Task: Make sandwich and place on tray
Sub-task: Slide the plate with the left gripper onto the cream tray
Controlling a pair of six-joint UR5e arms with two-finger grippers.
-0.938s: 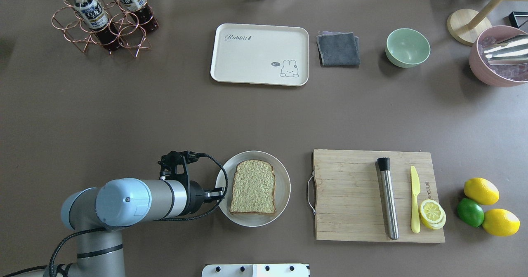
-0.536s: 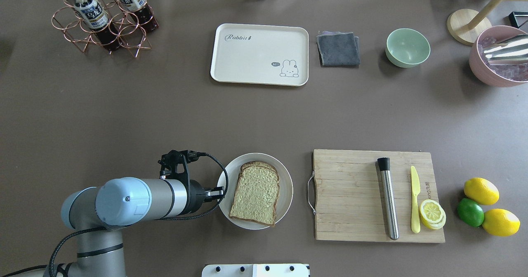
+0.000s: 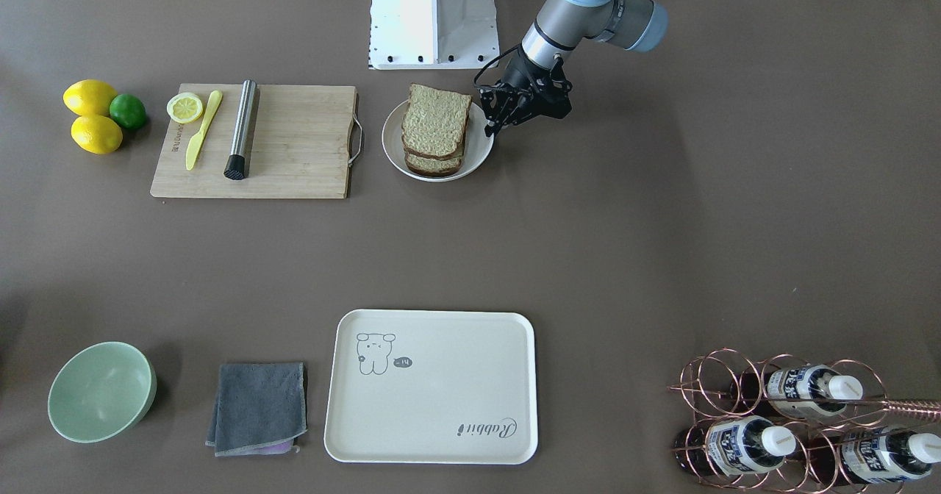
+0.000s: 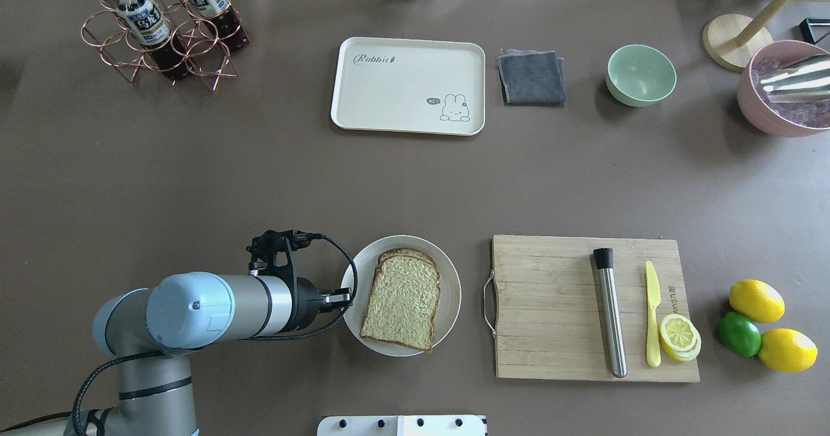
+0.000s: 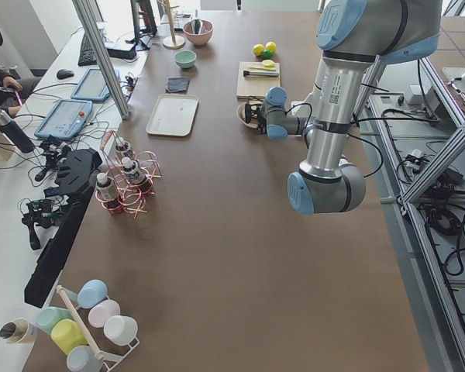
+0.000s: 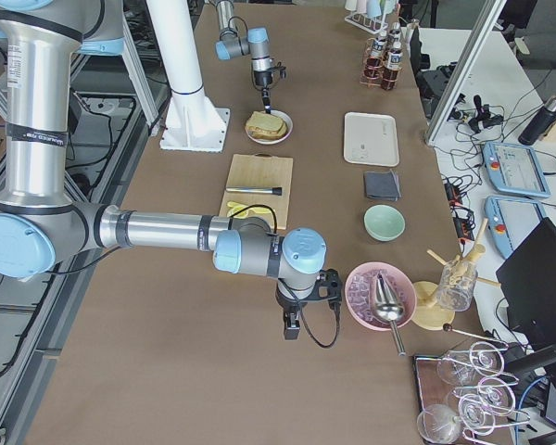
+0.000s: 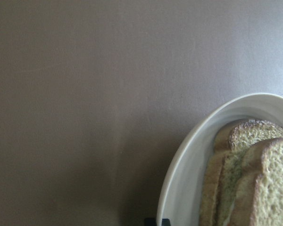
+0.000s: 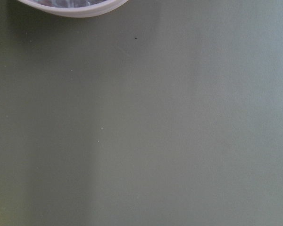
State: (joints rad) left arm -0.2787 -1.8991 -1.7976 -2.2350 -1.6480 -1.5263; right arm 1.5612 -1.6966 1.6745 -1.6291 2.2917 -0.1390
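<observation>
Brown wholegrain sandwich [image 4: 402, 303] has slewed askew on its round white plate [image 4: 450, 293], jostled by my left gripper [image 4: 345, 298], whose hold on the rim I cannot tell; I'd realign before the large cream rectangular tray [image 4: 389, 98].

Brown bread sandwich [image 4: 402, 301] on round white plate [image 4: 450, 293]
Left gripper [image 4: 348, 298] at its rim; cream rectangular tray [image 4: 389, 98] well apart.

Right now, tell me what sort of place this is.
Probably a robotics lab staged as a kitchen: control pendants beside the table, an industrial arm at a plate holding the sandwich, a cutting board alongside.
</observation>
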